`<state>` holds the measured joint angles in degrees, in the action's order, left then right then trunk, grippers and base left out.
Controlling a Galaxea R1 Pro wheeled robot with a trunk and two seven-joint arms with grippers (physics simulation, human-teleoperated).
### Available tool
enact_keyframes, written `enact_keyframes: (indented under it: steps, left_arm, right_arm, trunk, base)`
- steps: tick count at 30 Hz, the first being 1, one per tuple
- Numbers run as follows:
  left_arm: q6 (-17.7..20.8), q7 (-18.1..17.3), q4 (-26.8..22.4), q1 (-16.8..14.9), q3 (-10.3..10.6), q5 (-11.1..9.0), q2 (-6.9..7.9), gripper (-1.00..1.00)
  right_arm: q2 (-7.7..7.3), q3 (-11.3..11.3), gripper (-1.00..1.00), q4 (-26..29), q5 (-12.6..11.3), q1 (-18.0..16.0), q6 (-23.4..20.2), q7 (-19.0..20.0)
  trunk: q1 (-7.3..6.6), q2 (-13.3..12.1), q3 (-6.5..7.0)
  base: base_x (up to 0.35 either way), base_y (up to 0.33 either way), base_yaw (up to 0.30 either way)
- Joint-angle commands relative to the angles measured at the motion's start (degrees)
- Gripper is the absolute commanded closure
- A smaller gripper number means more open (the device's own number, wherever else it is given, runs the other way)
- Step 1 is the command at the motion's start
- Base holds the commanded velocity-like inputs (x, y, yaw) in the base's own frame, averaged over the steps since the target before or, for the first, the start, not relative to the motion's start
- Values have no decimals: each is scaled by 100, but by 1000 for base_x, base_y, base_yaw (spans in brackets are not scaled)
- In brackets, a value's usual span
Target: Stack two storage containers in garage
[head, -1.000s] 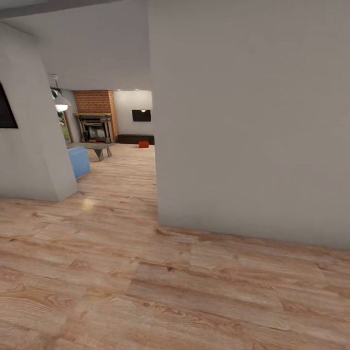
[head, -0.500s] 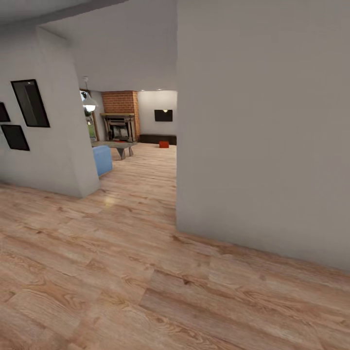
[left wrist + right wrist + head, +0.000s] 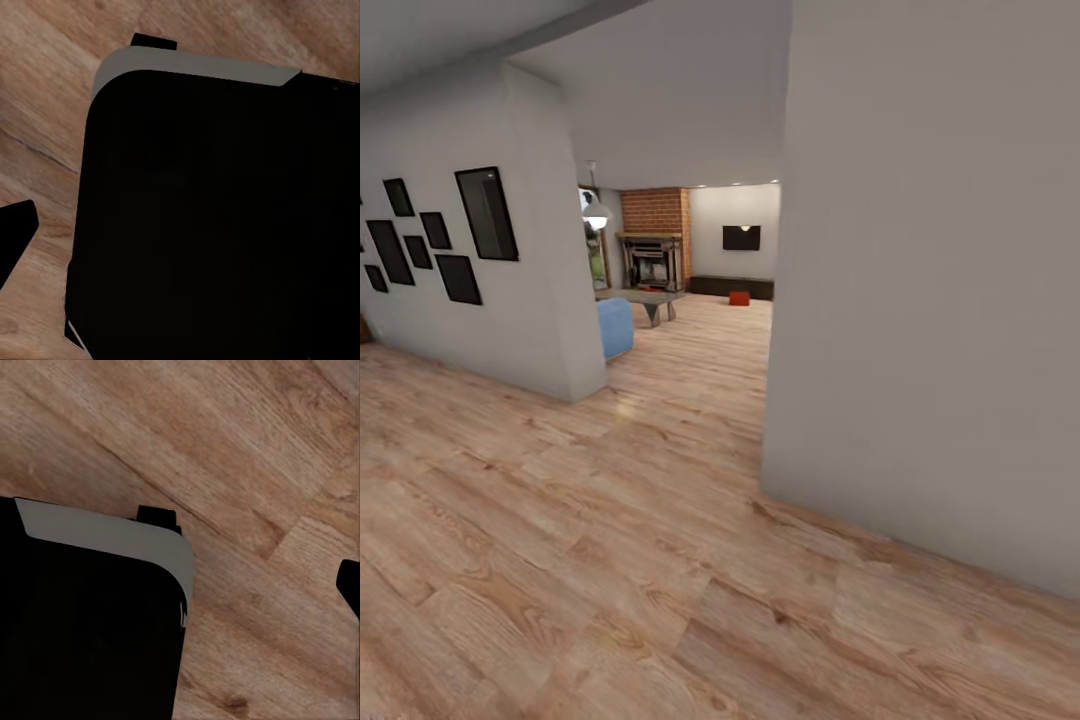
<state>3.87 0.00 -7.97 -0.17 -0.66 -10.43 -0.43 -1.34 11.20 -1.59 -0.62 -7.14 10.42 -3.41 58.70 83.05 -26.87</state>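
Note:
One of the storage containers (image 3: 739, 298) shows as a small orange-red box far off on the living room's light wood floor, below the black wall TV (image 3: 741, 237) and right of the red brick column (image 3: 657, 210). I stand in a hallway well short of it. In the left wrist view, one dark fingertip (image 3: 15, 234) of my left gripper (image 3: 180, 236) sits at the frame's edge over wood planks. My right gripper (image 3: 180, 585) likewise has a fingertip (image 3: 349, 585) at the edge. Both stand open, holding nothing.
A white wall (image 3: 930, 300) juts out close on the right, its corner edging the opening. Another wall (image 3: 510, 290) with several black picture frames bounds the left. A blue sofa (image 3: 615, 327), a low table (image 3: 645, 297) and a pendant lamp (image 3: 596, 215) lie beyond. The robot's black base (image 3: 225, 225) hangs over the planks.
The whole head picture has slid to the right, so the camera has turned left. More of the left wall and its picture frames has come into view. Nothing was gripped.

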Motion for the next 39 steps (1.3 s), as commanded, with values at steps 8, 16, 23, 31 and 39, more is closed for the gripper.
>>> enact_keyframes:
  steps: [8, 16, 23, 31, 39]
  left_arm:
    - [36, 0, -5, 0, -5, -47, -1, -100]
    - [40, 0, -3, 0, -5, -47, -1, -100]
    - [37, 0, -3, 0, -5, -47, -1, -100]
    - [42, 0, -3, 0, -5, -47, 4, -100]
    - [44, 0, -10, -1, 3, -47, 8, -100]
  right_arm:
    - [1, 46, -100, -17, -4, -6, 23, -19]
    - [2, 49, -100, -17, -6, -5, 21, -19]
    - [2, 49, -100, -17, -3, -5, 21, -19]
    - [2, 49, -100, -17, 1, -7, 21, -19]
    - [2, 41, -100, -17, 9, -7, 25, -19]
  trunk:
    - [3, 3, -6]
    - [3, 3, -6]
    - [3, 3, -6]
    - [3, 3, -6]
    - [3, 3, -6]
  base:
    - [322, 0, 270]
    - [322, 0, 270]
    - [322, 0, 270]
    - [322, 0, 270]
    - [322, 0, 270]
